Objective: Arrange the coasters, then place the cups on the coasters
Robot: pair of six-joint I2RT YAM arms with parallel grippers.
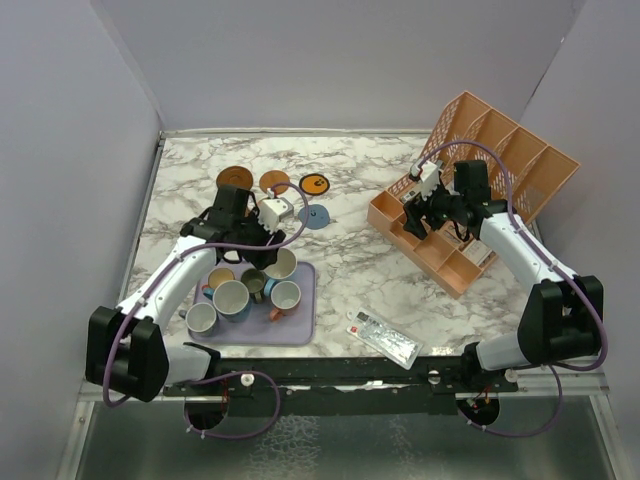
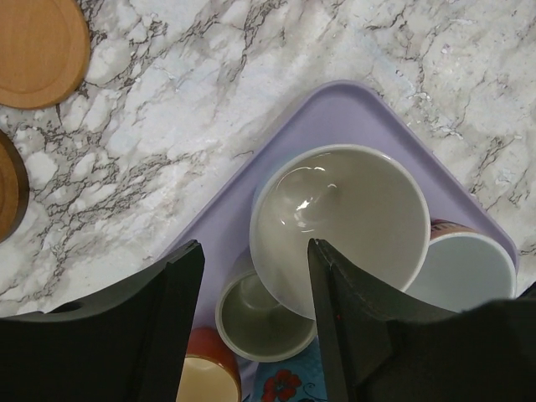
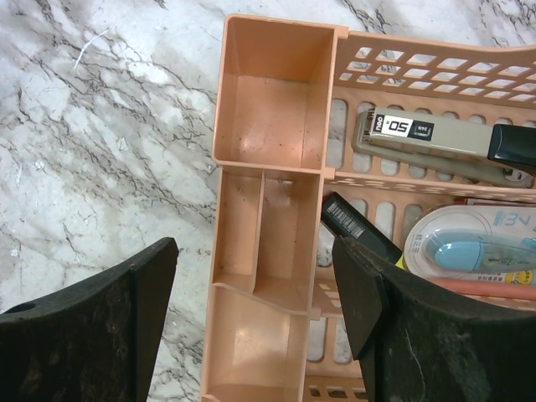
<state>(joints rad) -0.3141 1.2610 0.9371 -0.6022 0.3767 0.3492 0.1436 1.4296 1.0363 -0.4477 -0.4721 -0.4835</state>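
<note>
Several cups stand packed on the lavender tray [image 1: 300,325]: a grey-white cup [image 1: 280,263] [image 2: 343,222], a small olive-green cup [image 1: 253,283] [image 2: 264,322], an orange cup [image 1: 220,277] [image 2: 205,377] and a light blue cup [image 1: 232,298]. My left gripper [image 1: 250,238] [image 2: 255,247] hangs over them, open; the olive-green cup and the grey-white cup's near rim lie between its fingers. Behind the tray lie a dark brown coaster [image 1: 233,178], a tan-orange coaster [image 1: 274,182] [image 2: 38,50], an orange black-marked coaster [image 1: 314,183] and a grey-blue coaster [image 1: 315,217]. My right gripper [image 1: 428,210] [image 3: 255,243] is open and empty.
The orange slotted organiser [image 1: 470,190] [image 3: 268,126] sits at the right under my right gripper, holding a stapler [image 3: 435,138] and a correction tape [image 3: 473,247]. A flat white packet [image 1: 383,338] lies near the front edge. Walls close in the table on three sides.
</note>
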